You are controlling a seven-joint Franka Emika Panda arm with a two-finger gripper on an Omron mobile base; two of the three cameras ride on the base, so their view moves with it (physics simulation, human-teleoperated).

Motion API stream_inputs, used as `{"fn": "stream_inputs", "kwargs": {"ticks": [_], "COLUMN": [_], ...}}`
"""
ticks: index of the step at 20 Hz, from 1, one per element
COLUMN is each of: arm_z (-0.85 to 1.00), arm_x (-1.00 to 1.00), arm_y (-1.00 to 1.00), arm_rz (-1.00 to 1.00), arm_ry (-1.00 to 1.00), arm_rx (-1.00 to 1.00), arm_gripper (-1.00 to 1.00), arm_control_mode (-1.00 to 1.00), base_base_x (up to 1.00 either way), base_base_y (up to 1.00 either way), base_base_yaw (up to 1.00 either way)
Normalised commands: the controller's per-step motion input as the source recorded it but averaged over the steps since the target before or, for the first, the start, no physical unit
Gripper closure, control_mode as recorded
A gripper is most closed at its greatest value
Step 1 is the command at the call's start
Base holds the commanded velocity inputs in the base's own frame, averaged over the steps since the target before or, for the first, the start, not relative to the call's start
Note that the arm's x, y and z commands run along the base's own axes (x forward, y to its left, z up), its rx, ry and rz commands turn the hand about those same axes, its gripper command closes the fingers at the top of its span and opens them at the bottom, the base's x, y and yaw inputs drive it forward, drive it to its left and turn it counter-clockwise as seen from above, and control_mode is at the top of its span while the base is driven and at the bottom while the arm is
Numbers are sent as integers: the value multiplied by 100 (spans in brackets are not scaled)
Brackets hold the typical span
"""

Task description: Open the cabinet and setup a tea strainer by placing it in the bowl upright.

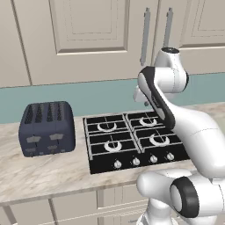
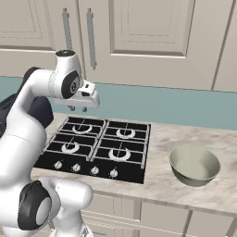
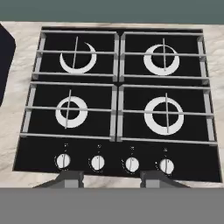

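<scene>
The cabinet [image 1: 92,26] [image 2: 152,28] hangs above the counter with its raised-panel doors closed, and two silver bar handles [image 2: 90,37] stand side by side. The tea strainer is out of view. The grey-olive bowl [image 2: 194,166] sits empty on the counter to the right of the stove. My gripper [image 2: 84,109] [image 3: 111,177] hovers above the stove, below the cabinet handles, and points down. It is open, its two fingertips [image 3: 70,177] apart with nothing between them.
A black four-burner stove [image 1: 132,140] [image 3: 118,96] with a row of knobs lies under the hand. A dark blue toaster [image 1: 47,127] stands on the marble counter to its left. Plain drawer fronts [image 2: 162,217] run below the counter edge.
</scene>
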Motion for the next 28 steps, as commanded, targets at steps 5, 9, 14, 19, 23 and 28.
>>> {"fn": "stream_inputs", "kwargs": {"ticks": [5, 9, 14, 19, 23, 28], "arm_z": [16, 61, 71, 81, 80, 72], "arm_x": [-1, 0, 0, -1, -6, -2], "arm_y": [0, -15, -23, -27, -15, -17], "arm_rz": [0, -2, -3, -4, -8, -9], "arm_ry": [-13, -31, -19, -15, -23, -20], "arm_rx": [0, 0, -2, -5, -3, 0], "arm_gripper": [-100, -100, -100, -100, -100, -100], "arm_control_mode": [-100, -100, -100, -100, -100, -100], "base_base_x": [0, 0, 0, 0, 0, 0], "base_base_y": [0, 0, 0, 0, 0, 0], "base_base_yaw": [0, 0, 0, 0, 0, 0]}}
